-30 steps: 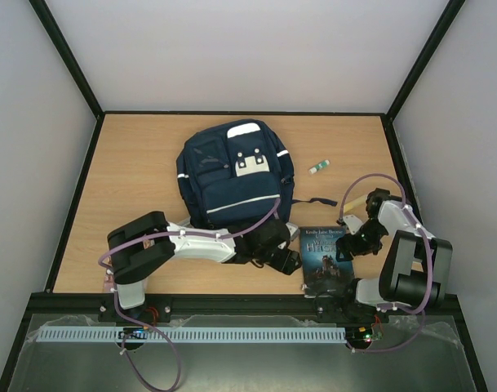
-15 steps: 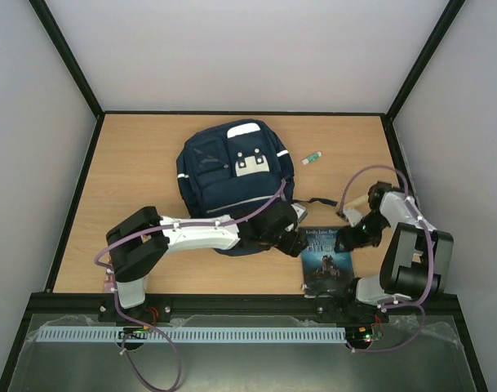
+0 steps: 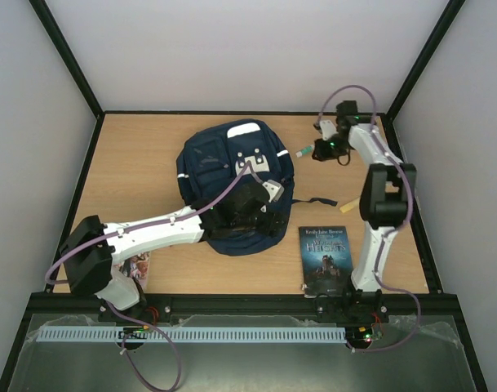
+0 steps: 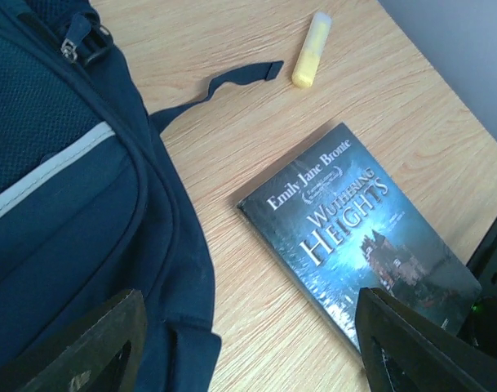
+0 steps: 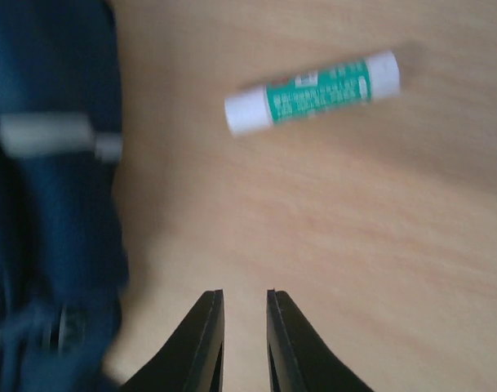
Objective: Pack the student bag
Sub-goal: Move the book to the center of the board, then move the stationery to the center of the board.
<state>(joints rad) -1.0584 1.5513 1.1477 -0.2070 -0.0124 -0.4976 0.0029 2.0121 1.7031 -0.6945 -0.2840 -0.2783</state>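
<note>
- Top view: the student bag [image 3: 232, 175] lies flat on the table [image 3: 142, 163], at its far middle, front pocket up. The left gripper [image 3: 260, 208] hangs over the bag's near right part. The right gripper [image 3: 320, 151] sits far right, just beside a green-and-white glue stick [image 3: 302, 152]. A book [image 3: 323, 257] and a yellow highlighter [image 3: 348, 207] lie right of the bag.
- Left wrist: the fingers [image 4: 109, 343] stand wide apart, gripping nothing, above the bag's edge and the book, "Wuthering Heights".
- Right wrist: the fingers [image 5: 207, 343] are almost together with a thin gap and nothing between. The glue stick lies ahead, untouched, and the blurred bag is at the left.
</note>
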